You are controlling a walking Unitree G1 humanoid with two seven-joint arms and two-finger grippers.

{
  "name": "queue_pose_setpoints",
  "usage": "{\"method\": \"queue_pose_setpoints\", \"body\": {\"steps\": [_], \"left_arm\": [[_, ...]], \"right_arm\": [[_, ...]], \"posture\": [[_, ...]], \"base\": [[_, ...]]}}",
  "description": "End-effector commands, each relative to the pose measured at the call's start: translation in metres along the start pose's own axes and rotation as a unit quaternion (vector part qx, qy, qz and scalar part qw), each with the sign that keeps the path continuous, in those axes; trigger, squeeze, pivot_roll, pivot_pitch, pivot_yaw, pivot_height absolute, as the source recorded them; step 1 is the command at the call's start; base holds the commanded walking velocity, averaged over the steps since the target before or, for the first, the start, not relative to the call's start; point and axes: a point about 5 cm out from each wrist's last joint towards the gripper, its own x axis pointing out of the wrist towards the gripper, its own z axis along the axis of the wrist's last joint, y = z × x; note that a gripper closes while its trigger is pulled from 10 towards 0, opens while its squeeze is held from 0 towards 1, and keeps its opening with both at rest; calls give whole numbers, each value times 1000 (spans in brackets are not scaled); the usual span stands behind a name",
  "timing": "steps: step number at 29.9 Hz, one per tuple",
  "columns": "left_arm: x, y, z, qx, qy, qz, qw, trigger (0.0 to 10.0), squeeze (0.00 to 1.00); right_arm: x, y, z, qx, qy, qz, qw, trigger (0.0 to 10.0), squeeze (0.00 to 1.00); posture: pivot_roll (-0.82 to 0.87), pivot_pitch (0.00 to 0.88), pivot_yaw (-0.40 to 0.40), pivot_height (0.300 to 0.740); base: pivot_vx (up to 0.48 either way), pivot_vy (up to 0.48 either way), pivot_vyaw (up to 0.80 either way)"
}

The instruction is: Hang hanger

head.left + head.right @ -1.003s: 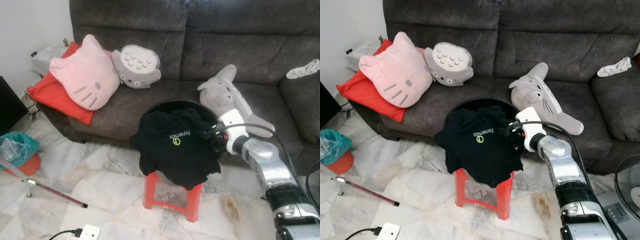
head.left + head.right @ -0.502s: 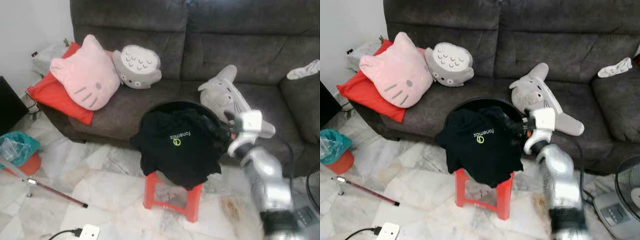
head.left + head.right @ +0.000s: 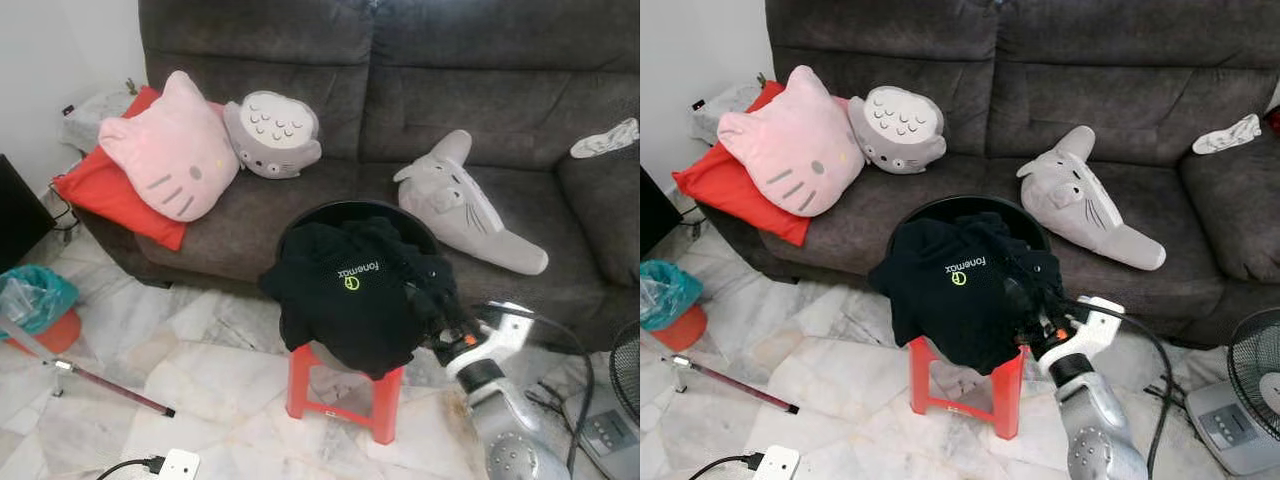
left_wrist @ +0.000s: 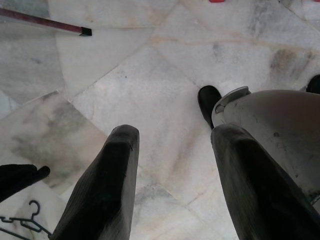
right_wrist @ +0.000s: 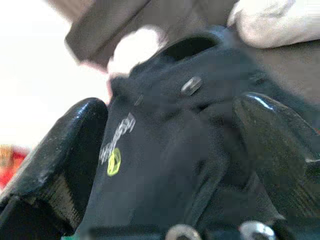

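black shirt [image 3: 355, 295] ahead, sofa [image 3: 560, 120] behind

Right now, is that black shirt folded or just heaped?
Heaped: the black shirt lies crumpled over the basket rim and the red stool.

Right arm [image 3: 1095, 425]: silver casing, white wrist block, orange marking, black cable; long glossy black fingers [image 5: 65, 155] forming the jaws.

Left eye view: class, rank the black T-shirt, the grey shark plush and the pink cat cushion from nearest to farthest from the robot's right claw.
1. Black T-shirt, on the red stool, beside the right claw.
2. Grey shark plush, on the sofa seat behind.
3. Pink cat cushion, at the sofa's far left end.
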Motion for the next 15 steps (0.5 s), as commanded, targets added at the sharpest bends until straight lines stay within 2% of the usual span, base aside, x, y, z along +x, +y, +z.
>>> {"method": "queue_pose_setpoints", "body": {"steps": [1, 8, 9, 10, 12, 13, 15], "left_arm": [[-2, 4, -5, 3, 9, 5, 1000, 10000, 0], [-2, 4, -5, 4, 8, 7, 1000, 10000, 0], [-2, 4, -5, 5, 8, 6, 1000, 10000, 0], [-2, 4, -5, 6, 9, 6, 1000, 10000, 0], [-2, 4, -5, 6, 8, 6, 1000, 10000, 0], [-2, 4, -5, 6, 8, 7, 1000, 10000, 0], [-2, 4, -5, 5, 8, 7, 1000, 10000, 0]], "right_arm": [[1, -6, 0, 30, -18, -22, 999, 10000, 0], [2, -19, -6, 79, -30, -57, 995, 10000, 0], [3, -20, -7, 100, -34, -61, 993, 10000, 0], [7, -22, -7, 142, -44, -68, 987, 10000, 0], [9, -23, -7, 153, -48, -69, 985, 10000, 0], [14, -25, -7, 176, -53, -70, 980, 10000, 0], [17, -27, -9, 180, -52, -73, 980, 10000, 0]], "posture": [[-59, 22, 49, 740], [-62, 24, 52, 740], [-62, 27, 55, 740], [-58, 26, 54, 740], [-58, 26, 54, 740], [-56, 26, 53, 740], [-58, 27, 52, 740]], "base": [[0, 0, 0], [0, 0, 0], [0, 0, 0], [0, 0, 0], [0, 0, 0], [0, 0, 0], [0, 0, 0]]}}
